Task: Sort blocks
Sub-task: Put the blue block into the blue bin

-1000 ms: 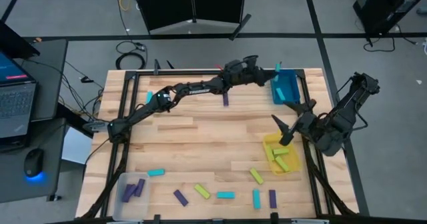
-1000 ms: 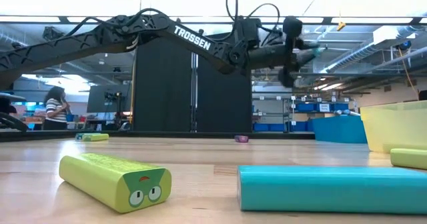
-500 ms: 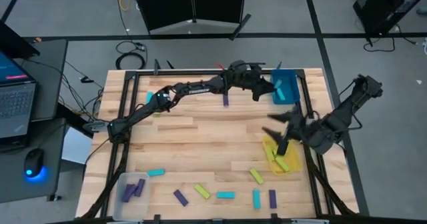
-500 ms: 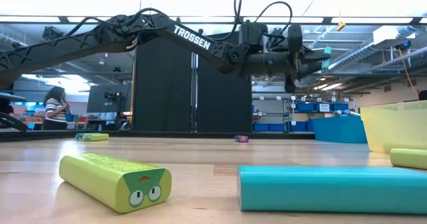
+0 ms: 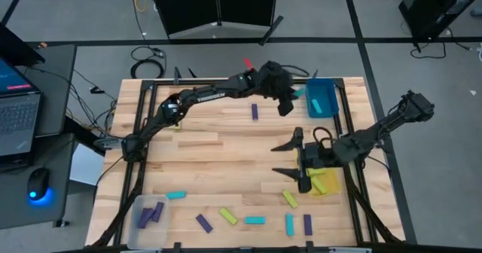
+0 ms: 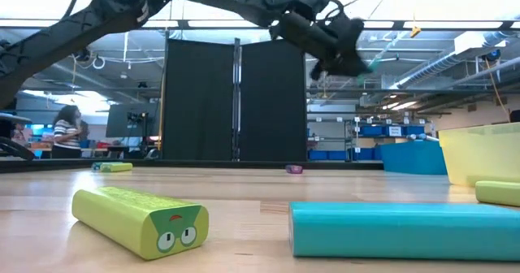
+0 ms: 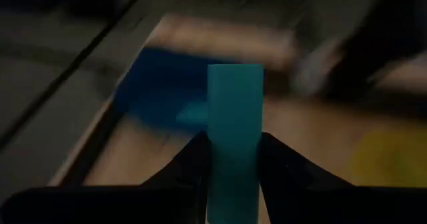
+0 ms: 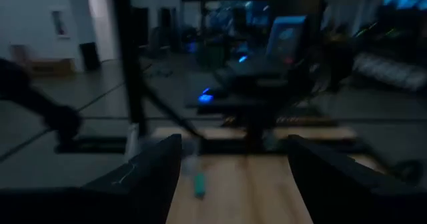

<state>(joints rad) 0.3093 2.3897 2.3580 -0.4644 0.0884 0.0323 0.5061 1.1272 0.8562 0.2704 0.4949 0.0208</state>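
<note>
My left gripper (image 5: 290,100) hangs high over the table's far right part, next to the blue tray (image 5: 322,99), and is shut on a cyan block (image 7: 235,114). In the low view that gripper (image 6: 351,55) is up near the ceiling lights. My right gripper (image 5: 289,157) stands open over the table, left of the yellow tray (image 5: 325,184), with nothing between its fingers. A purple block (image 5: 254,111) lies flat at the far middle. Several purple, cyan and yellow-green blocks, such as a yellow-green block (image 5: 289,199), lie flat along the near edge. My left gripper pinches the cyan block between its two fingers (image 7: 193,167), which press on its long sides (image 7: 235,177). The block runs along the fingers and sticks out well past their tips. It is lifted clear of the table and slants down toward the blue tray.
A clear tray (image 5: 148,211) with purple blocks stands at the near left corner. The yellow tray holds yellow-green blocks. Close to the low camera lie a yellow-green block (image 6: 138,220) and a cyan block (image 6: 406,228). Bare wood lies in the table's middle and left.
My left gripper has come down, rolled and tipped downward with the cyan block, drawing slightly back from the blue tray's far edge. My right gripper has swung from beside the yellow tray toward the table's middle and now points level toward the left edge.
</note>
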